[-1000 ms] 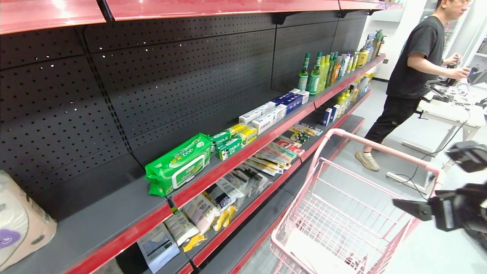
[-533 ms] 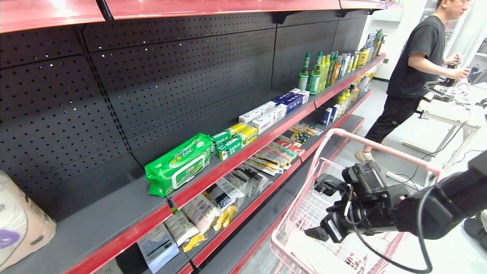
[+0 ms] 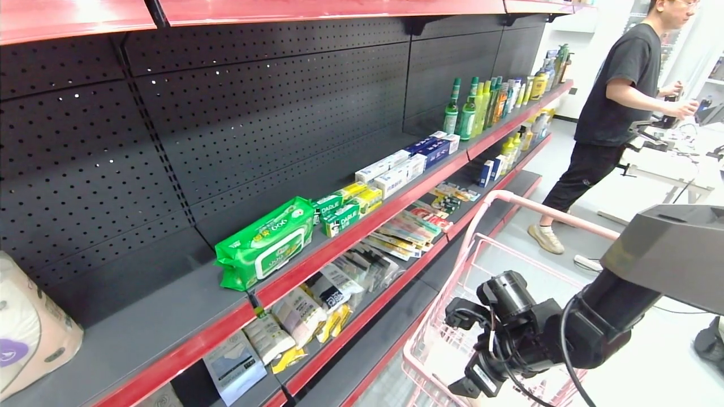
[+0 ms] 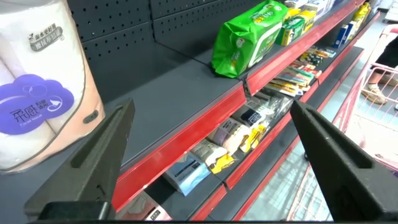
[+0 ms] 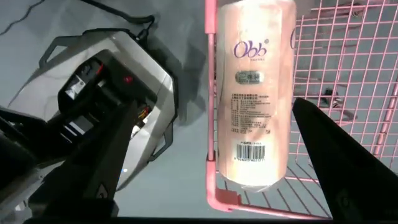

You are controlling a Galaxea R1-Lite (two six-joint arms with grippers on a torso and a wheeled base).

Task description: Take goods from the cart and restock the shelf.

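A pink wire cart [image 3: 512,199] stands on the right, in front of the shelves. In it lies a pale pink roll pack [image 5: 249,93] against the cart's rim [image 5: 210,168]. My right gripper [image 5: 227,155] is open just above that pack, its fingers on either side and apart from it. In the head view the right gripper [image 3: 466,387] hangs low inside the cart. My left gripper [image 4: 211,168] is open and holds nothing, hovering before the dark shelf board [image 4: 161,99]. A pack of toilet rolls [image 4: 43,81] stands on that board, and the same pack [image 3: 28,328] is at far left.
A green wipes pack [image 3: 266,243] and small toothpaste boxes [image 3: 345,212] sit further along the shelf board [image 3: 153,316]. Bottles [image 3: 475,107] stand at its far end. Sachets and packets [image 3: 317,299] fill the lower shelf. Bare board lies between the toilet rolls and the wipes.
My right arm swung in from the right edge, leftward and down into the cart. The shelf goods have not moved.
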